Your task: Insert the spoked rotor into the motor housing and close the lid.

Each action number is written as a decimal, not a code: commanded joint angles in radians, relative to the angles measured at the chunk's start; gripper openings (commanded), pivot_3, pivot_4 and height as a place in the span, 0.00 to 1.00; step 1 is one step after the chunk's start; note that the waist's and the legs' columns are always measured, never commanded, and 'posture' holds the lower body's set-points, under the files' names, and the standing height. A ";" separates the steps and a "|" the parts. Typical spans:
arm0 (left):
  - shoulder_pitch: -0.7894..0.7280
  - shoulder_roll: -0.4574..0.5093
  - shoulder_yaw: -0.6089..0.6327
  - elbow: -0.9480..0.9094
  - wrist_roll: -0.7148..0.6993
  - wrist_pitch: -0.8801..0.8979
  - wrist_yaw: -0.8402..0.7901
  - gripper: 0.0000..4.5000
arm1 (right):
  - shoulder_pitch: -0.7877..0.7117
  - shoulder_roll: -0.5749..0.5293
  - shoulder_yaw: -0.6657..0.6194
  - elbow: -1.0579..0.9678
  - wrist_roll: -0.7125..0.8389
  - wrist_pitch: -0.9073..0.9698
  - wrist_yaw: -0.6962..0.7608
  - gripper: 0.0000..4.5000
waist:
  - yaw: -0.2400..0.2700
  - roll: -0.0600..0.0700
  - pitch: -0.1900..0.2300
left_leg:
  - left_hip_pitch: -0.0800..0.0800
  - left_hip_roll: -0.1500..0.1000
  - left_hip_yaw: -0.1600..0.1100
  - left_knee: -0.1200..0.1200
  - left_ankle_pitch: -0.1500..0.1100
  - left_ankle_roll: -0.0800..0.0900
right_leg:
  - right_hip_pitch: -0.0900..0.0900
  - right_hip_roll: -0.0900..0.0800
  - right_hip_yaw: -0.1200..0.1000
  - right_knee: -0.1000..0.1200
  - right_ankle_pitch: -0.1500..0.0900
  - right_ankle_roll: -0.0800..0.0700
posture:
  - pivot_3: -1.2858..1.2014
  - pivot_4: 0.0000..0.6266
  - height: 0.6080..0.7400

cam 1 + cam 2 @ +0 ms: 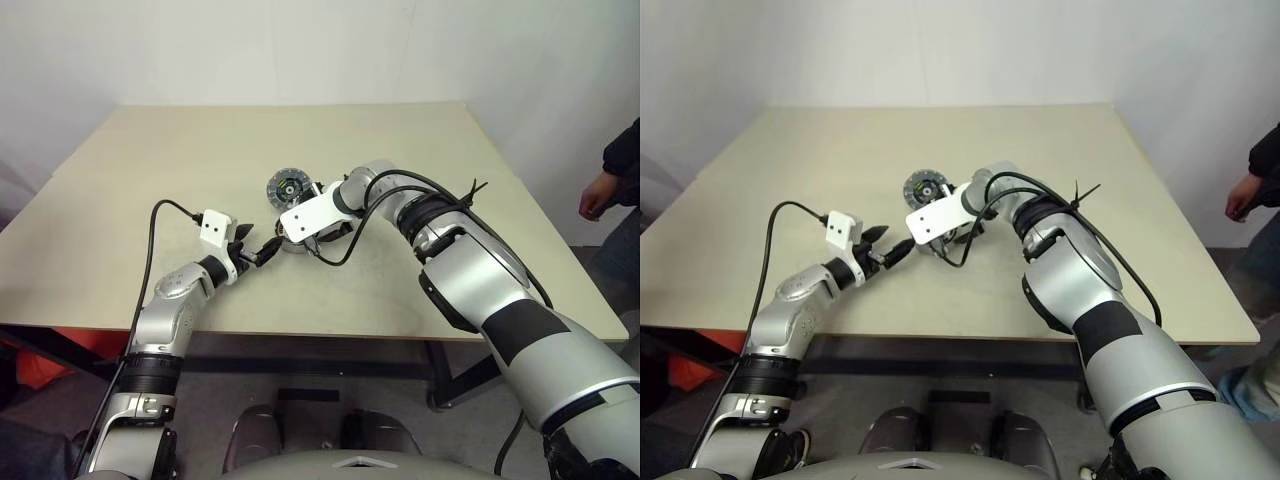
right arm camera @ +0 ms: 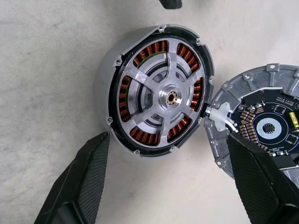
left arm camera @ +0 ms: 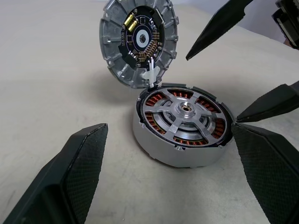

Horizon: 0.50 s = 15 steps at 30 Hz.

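Note:
The motor housing (image 3: 168, 156) stands on the table with its copper windings showing. The spoked rotor (image 3: 184, 109) sits inside it, level with the rim. The lid (image 3: 138, 39) stands tilted up at the housing's far edge, its circuit-board face showing, joined to the housing by a small white part (image 2: 217, 114). My right gripper (image 2: 168, 137) hangs open just above the housing, pointing down at it, with nothing between its fingers. My left gripper (image 1: 258, 242) is open too, level with the table, a short way left of the housing.
The beige table (image 1: 150, 180) has bare surface all around the motor. A black cable (image 1: 152, 250) loops from my left wrist. A person's hand (image 1: 597, 195) shows at the right edge, beyond the table.

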 commanded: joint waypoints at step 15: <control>-0.025 0.020 0.013 -0.012 0.003 -0.024 0.000 1.00 | -0.045 0.003 -0.030 -0.008 0.031 -0.003 0.006 1.00 | -0.002 0.000 0.000 | -0.001 0.000 0.001 0.000 0.000 0.000 | -0.002 0.000 0.001 0.001 0.001 -0.002 | 0.52 0.00 1.00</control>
